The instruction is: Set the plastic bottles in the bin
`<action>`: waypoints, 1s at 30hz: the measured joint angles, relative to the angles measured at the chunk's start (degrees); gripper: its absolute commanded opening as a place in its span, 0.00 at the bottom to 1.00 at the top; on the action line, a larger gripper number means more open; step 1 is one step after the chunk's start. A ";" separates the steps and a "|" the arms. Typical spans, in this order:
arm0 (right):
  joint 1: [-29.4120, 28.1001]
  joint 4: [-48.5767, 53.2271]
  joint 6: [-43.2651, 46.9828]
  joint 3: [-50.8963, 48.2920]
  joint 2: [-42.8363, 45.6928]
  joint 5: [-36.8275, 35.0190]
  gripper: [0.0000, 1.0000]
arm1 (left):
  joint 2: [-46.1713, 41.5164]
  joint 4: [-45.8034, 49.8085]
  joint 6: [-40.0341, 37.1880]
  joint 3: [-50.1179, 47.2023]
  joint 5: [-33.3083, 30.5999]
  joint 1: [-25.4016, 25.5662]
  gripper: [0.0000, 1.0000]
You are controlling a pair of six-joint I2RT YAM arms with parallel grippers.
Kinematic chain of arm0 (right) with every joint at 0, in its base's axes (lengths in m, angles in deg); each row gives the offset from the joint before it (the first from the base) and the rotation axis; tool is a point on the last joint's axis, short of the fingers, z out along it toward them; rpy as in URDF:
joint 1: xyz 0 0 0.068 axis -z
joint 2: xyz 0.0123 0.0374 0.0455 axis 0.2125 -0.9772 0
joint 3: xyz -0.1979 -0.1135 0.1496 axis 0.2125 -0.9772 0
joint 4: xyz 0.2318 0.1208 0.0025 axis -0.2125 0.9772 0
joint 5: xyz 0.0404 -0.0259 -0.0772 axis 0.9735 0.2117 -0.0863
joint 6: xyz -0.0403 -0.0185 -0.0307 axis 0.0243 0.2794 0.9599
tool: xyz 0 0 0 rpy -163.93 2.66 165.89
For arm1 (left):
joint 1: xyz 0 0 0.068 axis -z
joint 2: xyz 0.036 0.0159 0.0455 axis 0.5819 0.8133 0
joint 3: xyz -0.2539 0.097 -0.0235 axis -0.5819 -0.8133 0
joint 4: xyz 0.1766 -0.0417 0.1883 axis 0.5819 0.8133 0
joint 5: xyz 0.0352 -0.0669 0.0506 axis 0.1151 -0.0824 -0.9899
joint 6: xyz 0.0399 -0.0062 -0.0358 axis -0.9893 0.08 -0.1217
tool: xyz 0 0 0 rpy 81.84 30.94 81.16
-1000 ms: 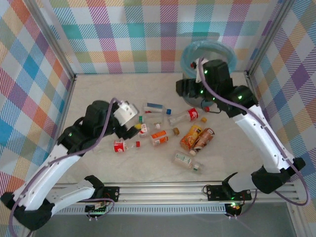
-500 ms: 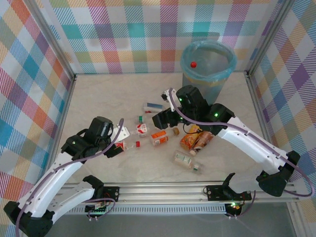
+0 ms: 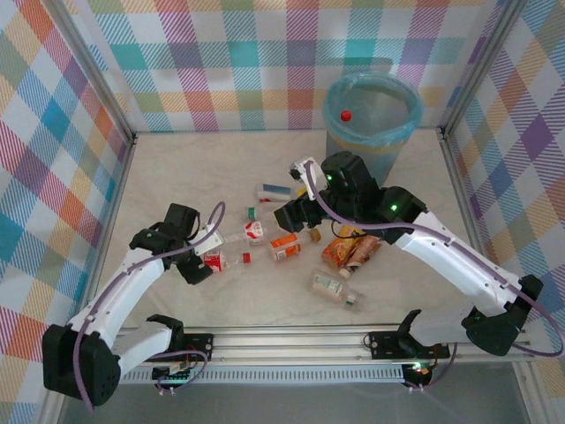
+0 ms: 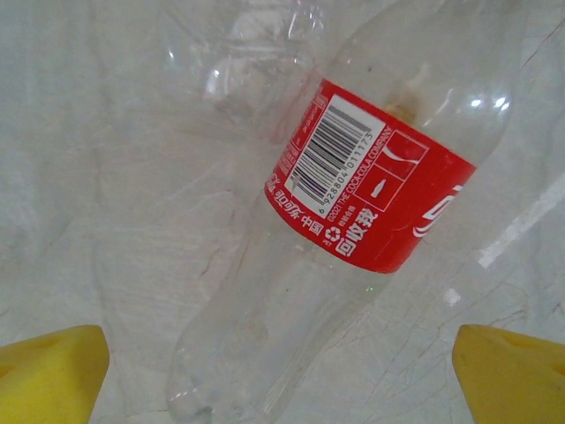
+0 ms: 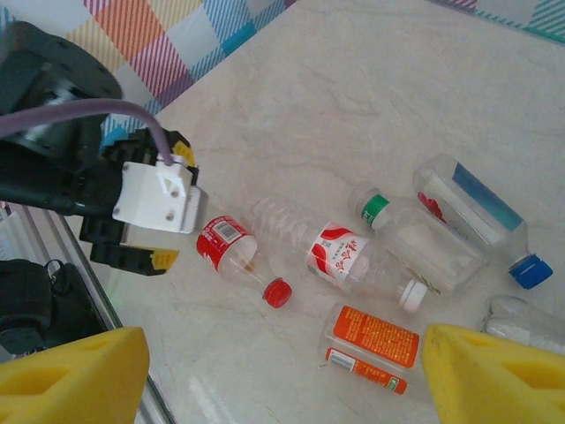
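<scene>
Several plastic bottles lie scattered mid-table. My left gripper point(image 3: 201, 253) hangs open right over a clear red-labelled bottle point(image 4: 371, 203), which lies flat on the table between the yellow fingertips point(image 4: 53, 375) without being touched. That same bottle point(image 5: 231, 247) has a red cap. My right gripper point(image 5: 282, 380) is open above the pile with nothing between its pads; an orange-labelled bottle point(image 5: 375, 340) lies just inside its right fingertip. The bin point(image 3: 372, 117), lined with a light-blue bag, stands at the back right and holds something with a red cap.
Around the right gripper point(image 3: 294, 215) lie a red-and-white labelled bottle point(image 5: 340, 256), a green-capped one point(image 5: 424, 238) and a blue-capped one point(image 5: 477, 212). Orange and brown bottles point(image 3: 351, 247) and a green-labelled one point(image 3: 335, 288) lie nearer the front. Checked walls enclose the table.
The right arm swung from the bin down to the bottle pile, then stayed there. The left gripper dropped over the red-labelled bottle and its jaws widened.
</scene>
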 measured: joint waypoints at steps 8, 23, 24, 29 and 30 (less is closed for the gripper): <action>0.00 -0.09 1.11 -0.07 0.50 0.39 0.81 | 5.84 -4.55 -1.16 -3.10 1.77 -1.75 0.99; 0.00 -0.31 1.36 -2.32 0.66 0.70 0.81 | 14.93 -6.73 -2.82 -3.21 5.92 -1.81 0.70; 0.00 -0.31 1.33 -2.56 0.79 0.59 0.81 | 15.10 -6.73 -2.82 -3.21 6.05 -1.81 0.68; 0.00 -0.28 1.36 -3.37 2.43 -0.09 0.81 | 14.95 -6.67 -3.08 -3.10 6.97 -1.81 0.61; 0.00 -0.28 1.36 -3.48 2.82 -0.31 0.81 | 14.75 -6.51 -3.17 -3.10 7.32 -1.81 0.61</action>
